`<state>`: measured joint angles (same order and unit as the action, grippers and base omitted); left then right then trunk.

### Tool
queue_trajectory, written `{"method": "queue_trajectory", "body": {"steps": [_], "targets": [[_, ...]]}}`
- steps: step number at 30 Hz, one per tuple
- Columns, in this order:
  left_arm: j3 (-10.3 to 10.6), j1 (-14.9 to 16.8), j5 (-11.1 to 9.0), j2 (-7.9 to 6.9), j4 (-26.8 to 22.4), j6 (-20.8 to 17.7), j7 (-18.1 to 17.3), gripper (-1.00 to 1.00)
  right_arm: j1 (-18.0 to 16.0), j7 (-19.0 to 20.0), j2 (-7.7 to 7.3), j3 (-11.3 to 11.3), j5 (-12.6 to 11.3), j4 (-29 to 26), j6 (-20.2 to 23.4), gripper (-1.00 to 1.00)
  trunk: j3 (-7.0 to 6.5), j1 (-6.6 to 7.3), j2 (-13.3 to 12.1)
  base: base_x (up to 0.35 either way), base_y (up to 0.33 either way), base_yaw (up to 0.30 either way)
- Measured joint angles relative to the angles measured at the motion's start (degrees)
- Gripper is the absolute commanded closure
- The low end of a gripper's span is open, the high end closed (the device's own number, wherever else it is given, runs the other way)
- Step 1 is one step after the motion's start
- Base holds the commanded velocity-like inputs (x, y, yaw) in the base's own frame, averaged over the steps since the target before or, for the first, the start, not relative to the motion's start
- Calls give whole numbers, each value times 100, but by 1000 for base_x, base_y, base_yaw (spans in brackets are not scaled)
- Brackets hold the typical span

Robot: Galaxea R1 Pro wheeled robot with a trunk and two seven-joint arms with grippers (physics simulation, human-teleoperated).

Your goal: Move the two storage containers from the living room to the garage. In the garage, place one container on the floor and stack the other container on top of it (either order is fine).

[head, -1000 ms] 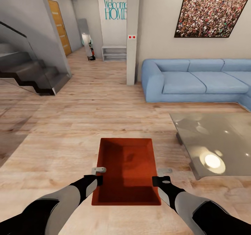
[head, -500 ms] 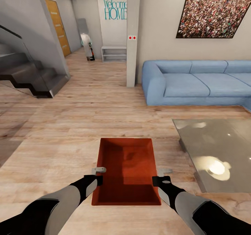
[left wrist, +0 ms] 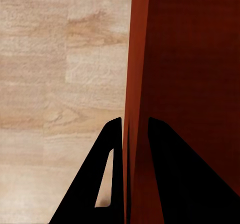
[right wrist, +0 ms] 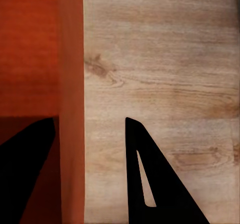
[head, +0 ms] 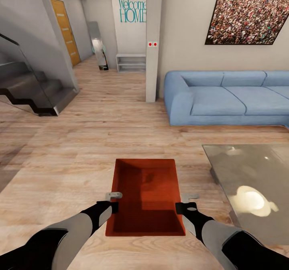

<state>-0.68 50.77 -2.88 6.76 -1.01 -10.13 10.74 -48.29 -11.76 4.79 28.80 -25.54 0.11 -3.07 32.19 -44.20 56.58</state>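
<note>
both arms carry one orange-red lidless rectangular plastic bin (head: pixel 145 195) above the light wood-plank floor (head: pixel 80 149); left end effector (left wrist: pixel 131 134) pinches its side wall, right end effector (right wrist: pixel 90 129) straddles the opposite wall with a gap. beyond, a blue sofa (head: pixel 224 99). apparently early: the garage is unreached, stacking remains.

Both arms are showing glossy black upper shells that are giving way to smooth grey forearm casings, then black wrist sections. The left gripper (head: pixel 114 196) and right gripper (head: pixel 188 198) are each showing a pale grey metal tab; up close, their fingers (left wrist: pixel 107 179) are appearing as flat black wedges with a narrow slot.
</note>
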Motion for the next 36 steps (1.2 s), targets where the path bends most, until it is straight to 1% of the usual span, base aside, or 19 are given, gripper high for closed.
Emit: {"method": "queue_trajectory", "body": {"steps": [7,28,36], "targets": [[25,0,-17,2,2,2,-1,100,0,-7,3,-2,0,0,12,100,0,0,0,322,0,16],[28,-2,-25,0,3,3,-4,100,-1,-11,13,7,11,1,17,100,45,0,0,322,0,253],[28,1,-16,1,1,2,-4,100,0,-9,6,7,6,-1,17,100,50,0,0,322,0,44]]}}
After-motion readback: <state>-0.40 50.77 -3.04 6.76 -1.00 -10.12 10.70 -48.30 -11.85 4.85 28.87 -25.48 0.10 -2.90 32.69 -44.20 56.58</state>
